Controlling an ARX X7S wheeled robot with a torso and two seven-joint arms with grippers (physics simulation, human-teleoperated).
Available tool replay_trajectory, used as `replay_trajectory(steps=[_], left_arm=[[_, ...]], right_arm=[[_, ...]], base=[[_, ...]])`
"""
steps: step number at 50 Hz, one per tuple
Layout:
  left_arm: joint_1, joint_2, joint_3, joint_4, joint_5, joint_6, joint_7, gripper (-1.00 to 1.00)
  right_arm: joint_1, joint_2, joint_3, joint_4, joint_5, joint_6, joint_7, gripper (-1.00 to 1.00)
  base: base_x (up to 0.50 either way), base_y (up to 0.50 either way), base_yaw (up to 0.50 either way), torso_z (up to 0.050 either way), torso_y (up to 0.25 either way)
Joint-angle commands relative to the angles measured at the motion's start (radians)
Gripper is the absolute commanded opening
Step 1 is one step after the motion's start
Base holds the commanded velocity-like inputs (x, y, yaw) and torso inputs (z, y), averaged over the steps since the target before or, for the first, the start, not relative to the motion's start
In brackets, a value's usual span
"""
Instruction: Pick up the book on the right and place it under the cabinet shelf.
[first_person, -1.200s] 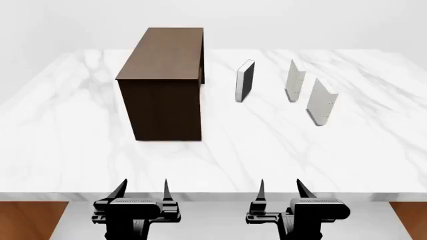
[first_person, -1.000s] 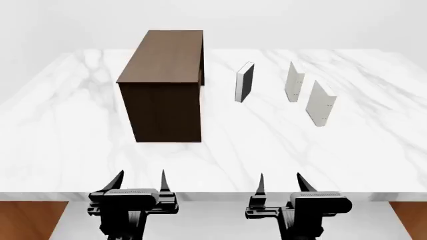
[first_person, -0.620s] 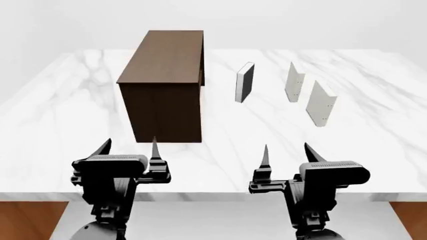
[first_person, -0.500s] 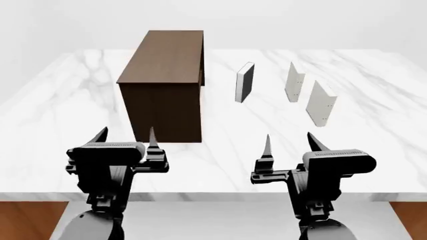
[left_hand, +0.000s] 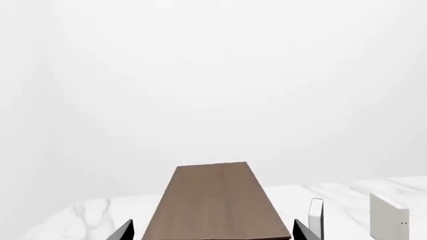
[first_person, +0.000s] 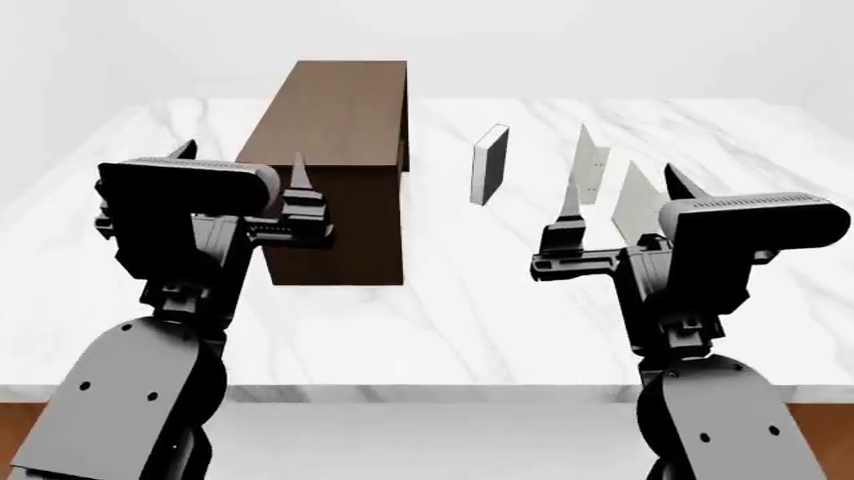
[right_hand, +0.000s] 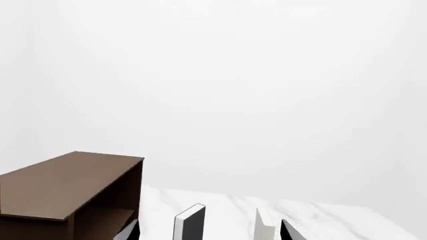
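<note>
Table: white marble top (first_person: 441, 310) carried everything, and both arms were raised above its near half.
Cabinet shelf: the dark brown cabinet shelf (first_person: 340, 130) stood upright on the left half of the table, tall and far bigger than the books. The right wrist view showed its open side with an inner board across it (right_hand: 73, 195); the left wrist view looked along its top (left_hand: 217, 200).
Book: the book (first_person: 638, 205) stood on edge on the right side of the table, pale and thin, nearest to me of the three and partly hidden behind the right arm. Nothing touched it. It stood well apart from the cabinet shelf.
Second pale book: second pale book (first_person: 587, 160) stood on edge just behind the book, a little to its left.
Black book: black book (first_person: 491, 165) with a white edge stood upright between the cabinet shelf and the pale pair; it showed in the right wrist view too (right_hand: 190, 222).
Left gripper: left gripper (first_person: 238, 170) hung in the air in front of the cabinet shelf, fingers spread wide and empty.
Right gripper: right gripper (first_person: 627, 195) hung in the air on the near side of the two pale books, fingers spread apart, nothing between them, the book visible in the gap beyond.
</note>
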Motion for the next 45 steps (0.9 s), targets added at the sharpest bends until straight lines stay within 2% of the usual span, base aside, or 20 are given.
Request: replay_trajectory(steps=[1,21,37,45], left_arm=[[-0.132,-0.01,0.014,0.015,-0.02,-0.109,-0.002,1.0],[-0.269,-0.016,0.032,-0.011,-0.039,-0.181,-0.007,1.0],[-0.323,-0.031,0.027,-0.049,-0.04,-0.185,-0.015,1.0],[-0.307,-0.032,0.015,-0.047,-0.042,-0.173,-0.024,1.0]], right_arm=[[0.116,0.026,0.007,-0.05,0.013,0.114,0.004,1.0],[0.247,0.058,-0.008,-0.039,0.014,0.189,0.006,1.0],[0.336,0.077,-0.021,-0.028,0.015,0.237,0.009,1.0],[0.353,0.076,-0.025,-0.035,0.018,0.249,0.014,1.0]], base=[[0.0,0.0,0.0,0.0,0.0],[0.0,0.0,0.0,0.0,0.0],[0.0,0.0,0.0,0.0,0.0],[0.0,0.0,0.0,0.0,0.0]])
